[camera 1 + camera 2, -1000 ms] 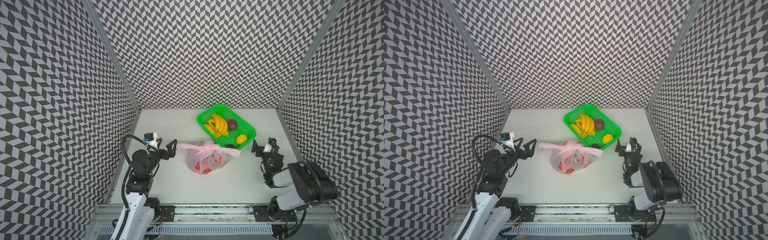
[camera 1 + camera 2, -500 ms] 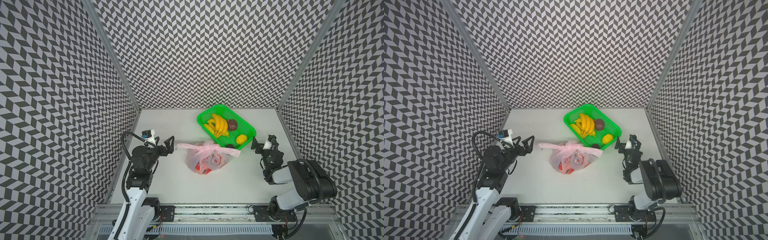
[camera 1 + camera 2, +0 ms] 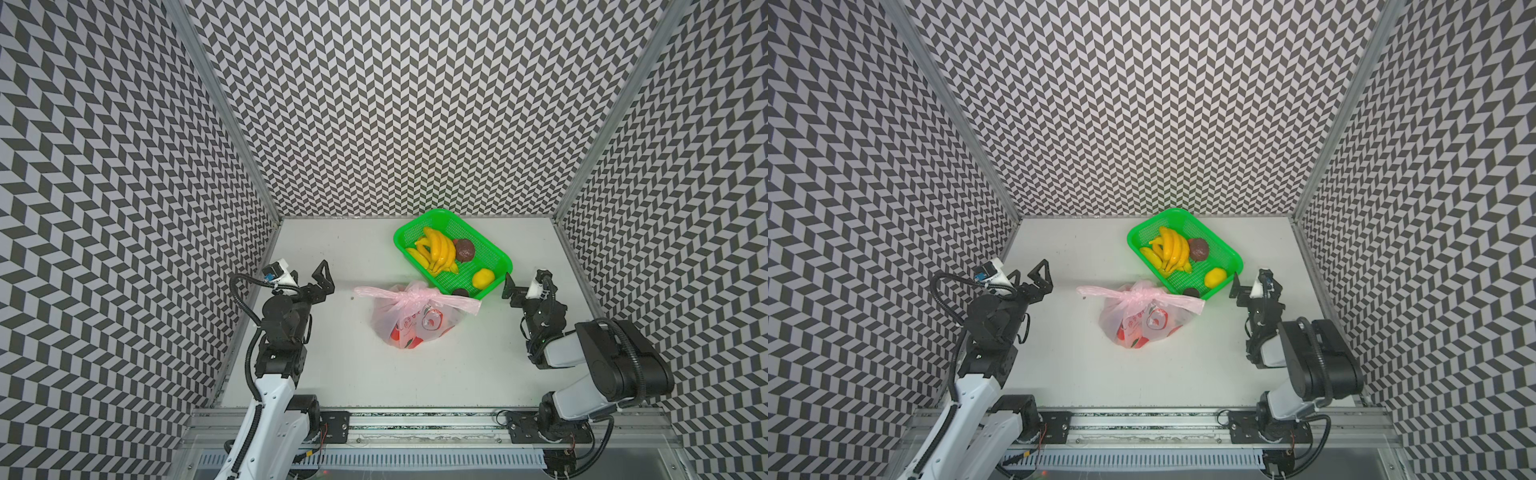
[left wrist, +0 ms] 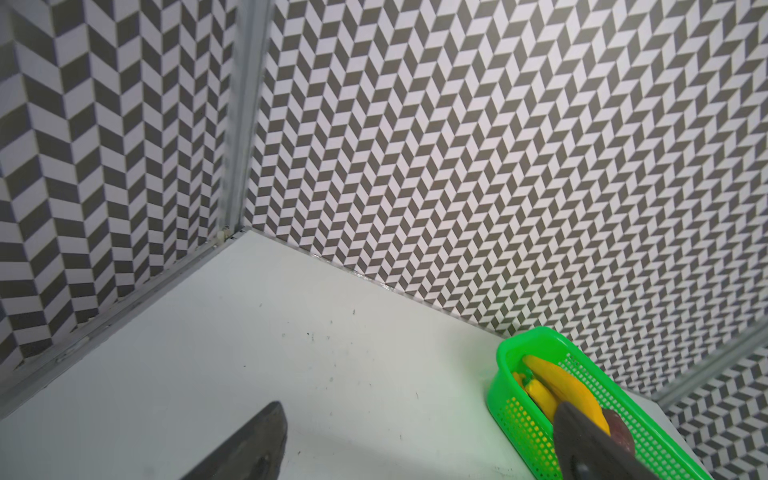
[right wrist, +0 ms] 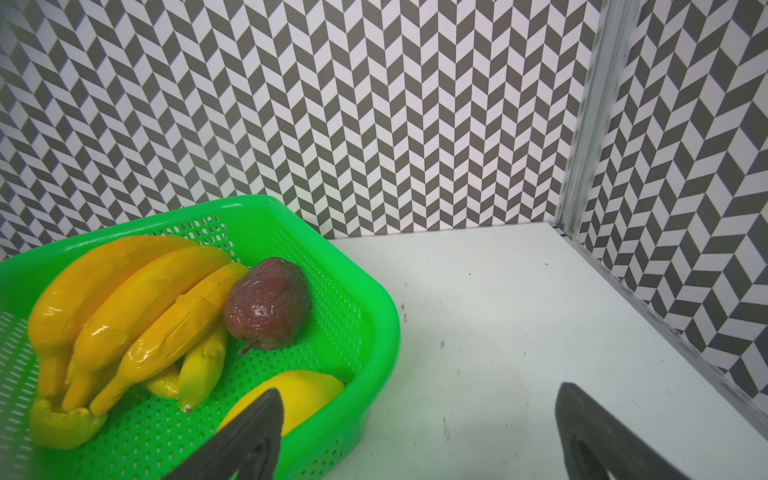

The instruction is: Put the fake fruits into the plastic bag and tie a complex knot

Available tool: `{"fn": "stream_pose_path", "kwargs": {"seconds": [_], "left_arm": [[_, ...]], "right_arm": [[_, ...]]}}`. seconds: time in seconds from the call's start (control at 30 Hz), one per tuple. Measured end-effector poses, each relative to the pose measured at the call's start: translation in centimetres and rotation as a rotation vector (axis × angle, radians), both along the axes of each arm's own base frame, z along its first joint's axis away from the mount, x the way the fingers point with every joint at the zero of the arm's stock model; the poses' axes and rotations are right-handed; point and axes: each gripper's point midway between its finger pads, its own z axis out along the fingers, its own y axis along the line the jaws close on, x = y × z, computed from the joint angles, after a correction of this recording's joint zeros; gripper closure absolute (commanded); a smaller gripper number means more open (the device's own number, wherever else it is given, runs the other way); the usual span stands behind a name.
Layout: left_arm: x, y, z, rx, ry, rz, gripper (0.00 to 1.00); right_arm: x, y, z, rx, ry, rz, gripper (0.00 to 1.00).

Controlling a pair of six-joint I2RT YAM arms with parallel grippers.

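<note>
The pale-pink plastic bag sits mid-table, closed at the top by a knot with two ends sticking out sideways. Red shapes show through it. Fake fruits lie in the green basket: bananas, a brown round one, a lemon and a small dark one. My left gripper stands open and empty left of the bag. My right gripper stands open and empty beside the basket's right corner.
The green basket stands at the back, right of the middle, its near corner close behind the bag. Patterned walls close in the left, right and back sides. The arm bases sit on a rail at the front edge.
My left gripper has drawn away from the bag, to the left and toward the back. My right gripper has shifted slightly toward the back. The bag has not moved.
</note>
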Motion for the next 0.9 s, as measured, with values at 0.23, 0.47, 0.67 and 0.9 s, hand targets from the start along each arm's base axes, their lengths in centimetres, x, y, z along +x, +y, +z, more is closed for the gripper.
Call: {"fn": "stream_pose_path", "kwargs": {"seconds": [0.23, 0.47, 0.67, 0.9], "left_arm": [[1.1, 2.1, -4.6, 0.011, 0.084, 0.124, 0.00], [2.4, 3.0, -6.7, 0.109, 0.125, 0.167, 0.00], [2.7, 3.4, -9.6, 0.206, 0.164, 0.175, 0.00], [3.1, 3.0, -10.3, 0.294, 0.122, 0.147, 0.00]], "right_arm": [[0.0, 0.0, 0.0, -0.004, 0.000, 0.002, 0.01], [0.0, 0.1, 0.0, -0.007, 0.001, 0.008, 0.01], [0.0, 0.2, 0.0, -0.007, 0.001, 0.009, 0.01], [0.0, 0.2, -0.1, -0.010, 0.004, 0.010, 0.01]]}}
